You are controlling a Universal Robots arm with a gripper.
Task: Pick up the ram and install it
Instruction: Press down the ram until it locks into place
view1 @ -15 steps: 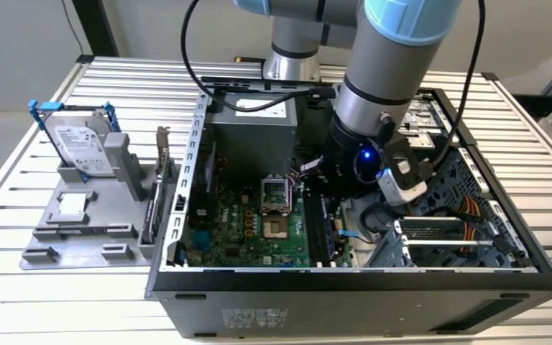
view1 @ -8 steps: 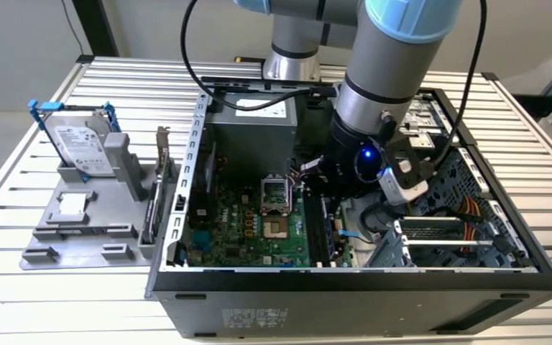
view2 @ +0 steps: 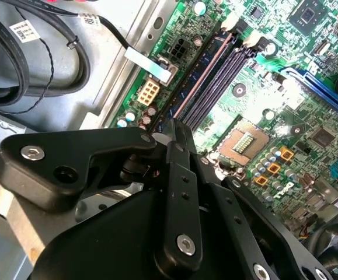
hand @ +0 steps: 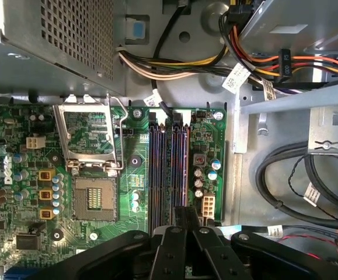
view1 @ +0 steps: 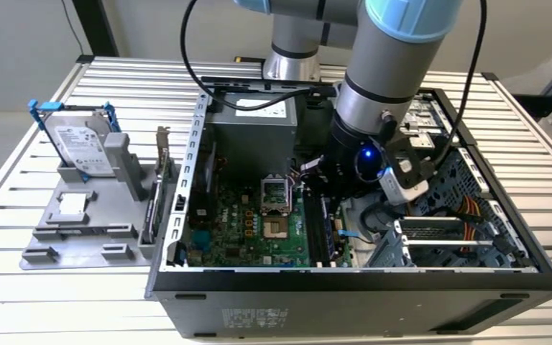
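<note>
While my gripper point(hand: 183, 224) sits low inside the case point(view1: 353, 277), directly over the slots point(hand: 169, 169) on the motherboard point(view1: 256, 230), the ram point(view2: 195, 79) appears in the second wrist view as a thin edge with a blue-green strip, standing in the slot nearest the metal tray wall. My fingers point(view2: 180, 140) are drawn close together over the near end of that stick, and they seem to be on its top edge; I cannot tell whether they clamp it or merely press on it. I judge the pick-up done and the stick placed in its slot. Whether it is fully seated, with the white end latches point(view2: 232, 22) locked, cannot be confirmed. In the exterior view a hard drive point(view1: 83, 147) stands on the grey fixture point(view1: 60, 237) beside the case, well apart from me.
</note>
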